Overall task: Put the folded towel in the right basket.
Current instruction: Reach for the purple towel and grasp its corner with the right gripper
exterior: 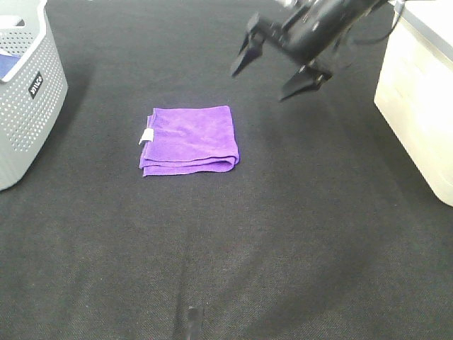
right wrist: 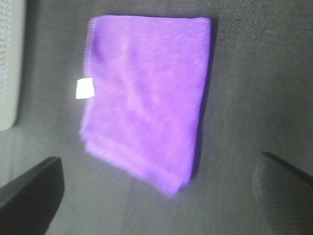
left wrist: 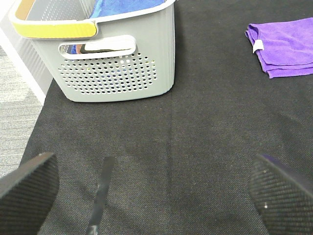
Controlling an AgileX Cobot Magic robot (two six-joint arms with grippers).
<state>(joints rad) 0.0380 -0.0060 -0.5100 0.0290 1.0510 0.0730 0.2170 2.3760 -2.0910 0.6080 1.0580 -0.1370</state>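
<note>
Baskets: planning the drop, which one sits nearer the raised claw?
The plain cream basket on the right, beside the claw; the grey perforated basket stands far left.

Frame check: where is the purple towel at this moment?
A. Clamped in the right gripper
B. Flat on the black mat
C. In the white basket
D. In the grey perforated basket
B: the purple towel lies folded on the black mat, and the right gripper hangs open, clear of it.

- A robot test room: a black robot arm (exterior: 318,28) hangs over a table covered in black cloth (exterior: 297,227).
- Grey plastic basket with holes (exterior: 28,106), white plastic box (exterior: 417,106).
</note>
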